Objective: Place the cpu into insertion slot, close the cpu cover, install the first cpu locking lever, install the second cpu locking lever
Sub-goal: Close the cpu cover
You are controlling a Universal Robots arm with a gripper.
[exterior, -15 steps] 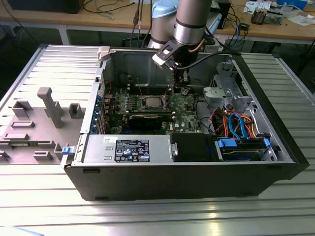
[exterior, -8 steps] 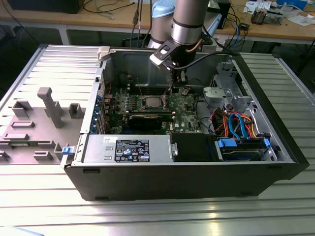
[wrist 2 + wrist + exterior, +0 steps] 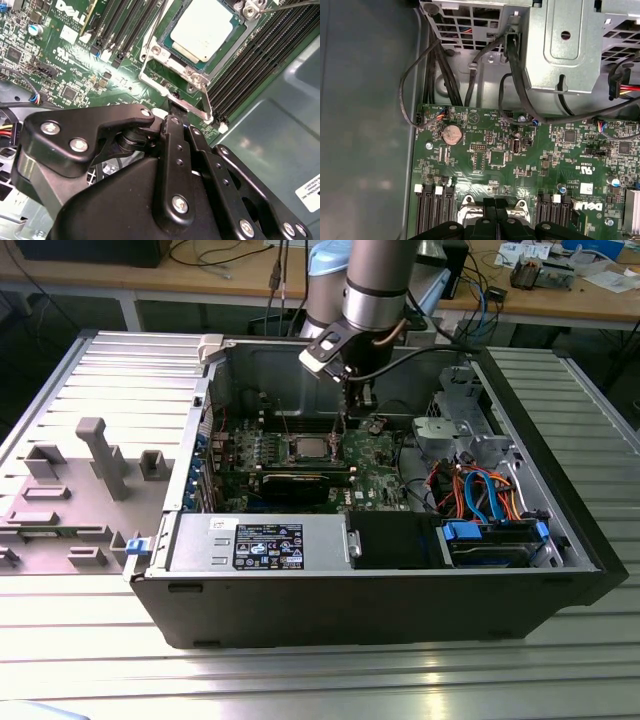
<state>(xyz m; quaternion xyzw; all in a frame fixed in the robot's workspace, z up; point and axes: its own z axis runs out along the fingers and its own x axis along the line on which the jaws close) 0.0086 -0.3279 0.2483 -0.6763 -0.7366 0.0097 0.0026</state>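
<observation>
One cpu (image 3: 202,29) seated in socket, cpu cover (image 3: 150,62) framing it | jaws narrow, tips together at the cover's edge, no held thing discernible | cpu judged light, stiff, fragile: grip by edges | second wrist view gives cpu face; first wrist view gives coin cell (image 3: 452,134)

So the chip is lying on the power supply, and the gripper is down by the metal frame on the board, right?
No: the chip sits on the board inside the metal frame, as the second wrist view shows. The gripper is down by that frame, as you said.
</observation>
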